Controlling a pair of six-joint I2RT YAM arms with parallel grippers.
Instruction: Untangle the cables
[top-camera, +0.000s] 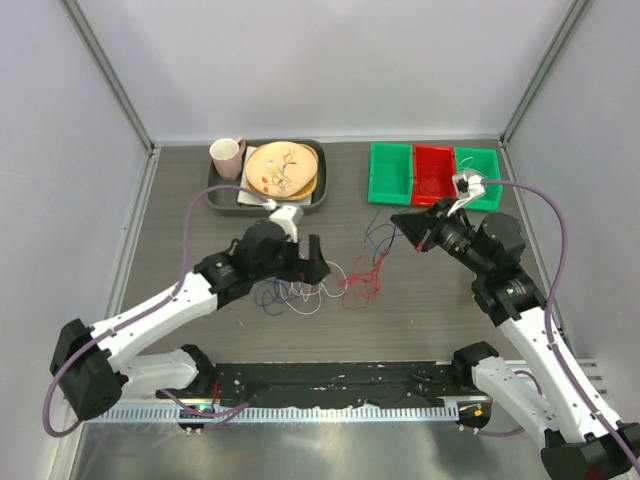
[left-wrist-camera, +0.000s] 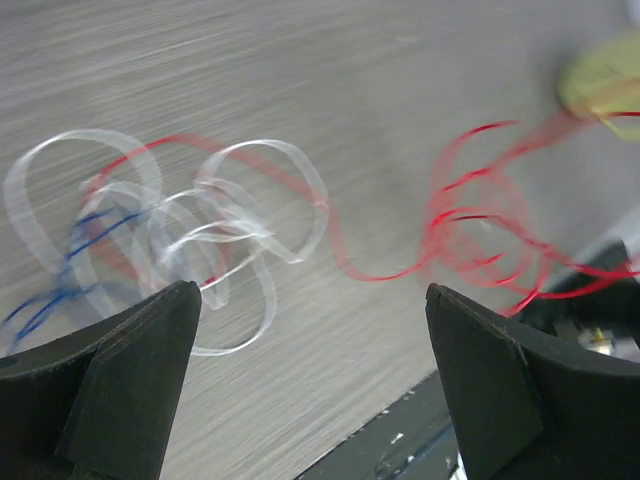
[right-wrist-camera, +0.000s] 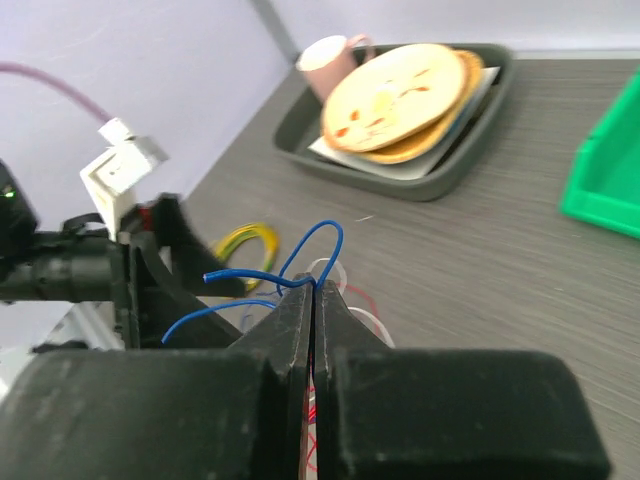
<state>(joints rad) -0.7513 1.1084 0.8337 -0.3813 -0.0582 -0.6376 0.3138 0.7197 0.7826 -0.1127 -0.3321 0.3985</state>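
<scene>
**Cables (top-camera: 320, 285) knotted at centre frame**

Red, white and blue loops lie on the table (top-camera: 420, 320), centre of the top view; my left claw (top-camera: 318, 265) hangs over the white ones, jaws wide apart, holding nothing; my right claw (top-camera: 402, 222), right of centre, is pinched shut on a blue cable (right-wrist-camera: 300, 268) that loops above its tips.

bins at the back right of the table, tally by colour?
Green bins: 2
Red bin: 1
Total: 3
</scene>
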